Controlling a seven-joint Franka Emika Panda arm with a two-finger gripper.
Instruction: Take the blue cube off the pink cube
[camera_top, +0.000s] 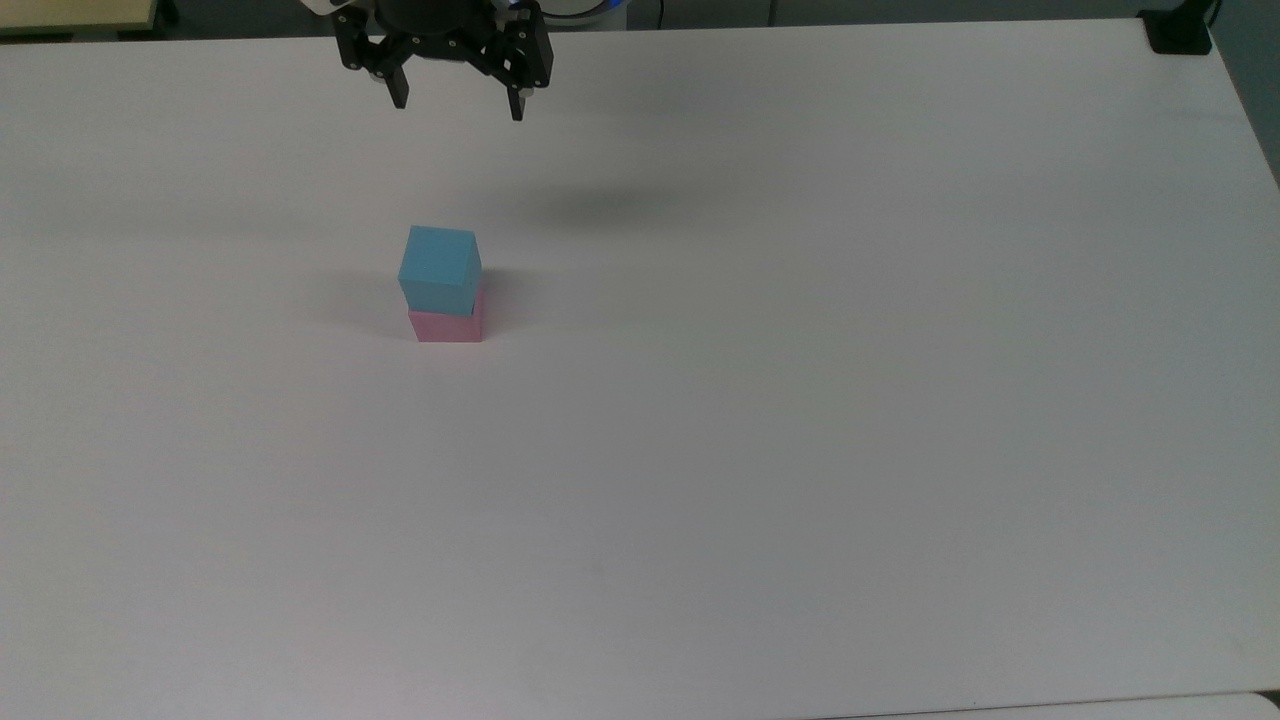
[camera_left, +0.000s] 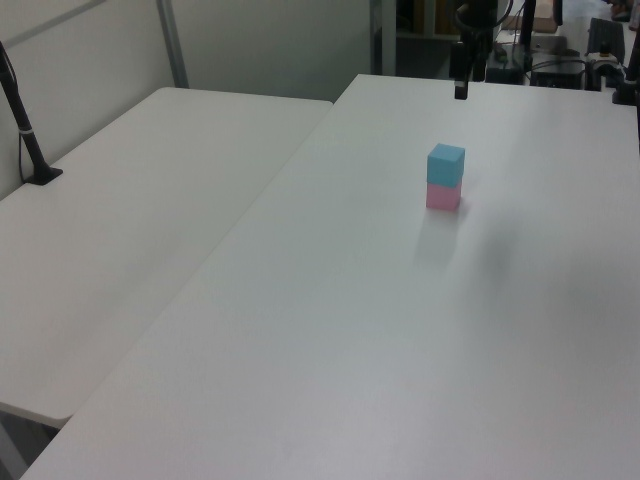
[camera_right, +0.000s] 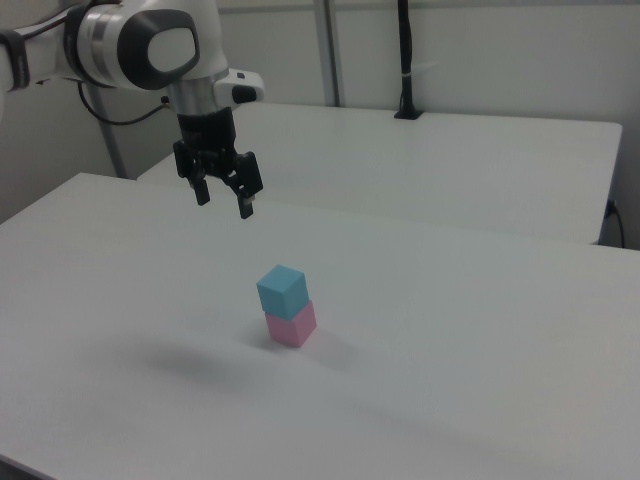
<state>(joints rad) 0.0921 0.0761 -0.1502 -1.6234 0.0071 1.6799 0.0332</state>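
Blue cube (camera_top: 440, 268) stacked upright on pink cube (camera_top: 449, 324), turned slightly askew, alone mid-table (camera_top: 800, 400). Gripper (camera_top: 459, 105) high above the far edge, well apart, fingers spread and empty; nothing between. Second table (camera_left: 150, 200) on the left view's left.

- The blue cube (camera_top: 439, 268) (camera_left: 446, 164) (camera_right: 282, 290) is plain light sky blue, matte, with no pattern.
- The pink cube (camera_top: 449, 326) (camera_left: 443, 197) (camera_right: 291, 326) is plain pale pink, likewise unpatterned.
- The tool (camera_top: 459, 102) (camera_right: 223, 202) is black, with small silver screws showing in the top view.
- The arm (camera_right: 150, 42) is white with dark grey joint covers.
- The bench (camera_top: 800, 400) (camera_left: 350, 330) (camera_right: 480, 350) is plain white, with soft grey shadows.
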